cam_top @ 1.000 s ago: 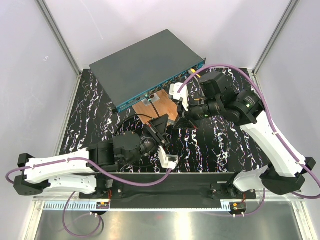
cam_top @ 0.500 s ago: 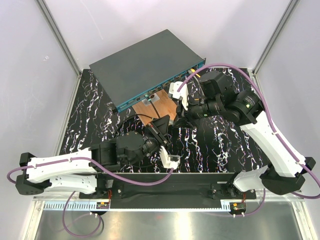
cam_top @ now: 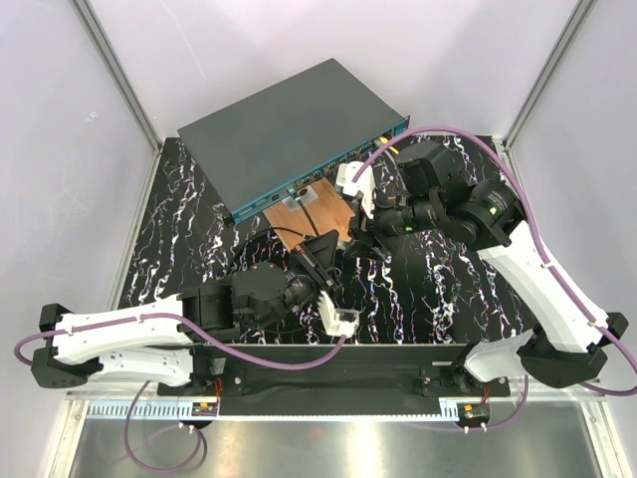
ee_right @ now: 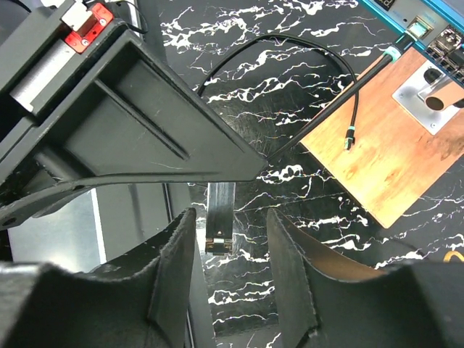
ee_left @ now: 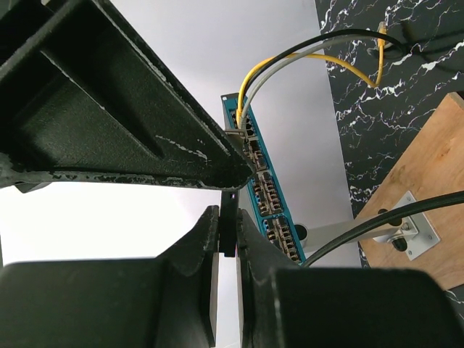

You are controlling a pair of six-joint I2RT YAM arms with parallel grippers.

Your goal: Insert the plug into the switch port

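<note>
- The switch (cam_top: 289, 124), a flat dark grey box, lies at the far side of the black marbled table (cam_top: 189, 219). Its teal front face (cam_top: 320, 169) is turned toward the arms. Yellow, grey and black cables (ee_left: 245, 101) already sit in some of its ports.
- The plug (ee_left: 229, 243), as best I can judge, is the thin dark strip pinched in the left claw (ee_left: 228, 212). It sits by the near edge of the copper-brown board (cam_top: 309, 211), not yet at the ports.
- What has just changed: the right claw (ee_right: 230, 217), over the board close to the teal face, has spread its jaws from together to clearly apart within the last second. Neither arm has shifted much otherwise.
- This reads as the right claw opening to take the plug from the left claw. The insertion is still to be done.
- Right claw now: jaws apart, nothing gripped between them.
- Left claw now: jaws almost together, clamped on the strip. Too little of it shows to tell plug body from cable.
</note>
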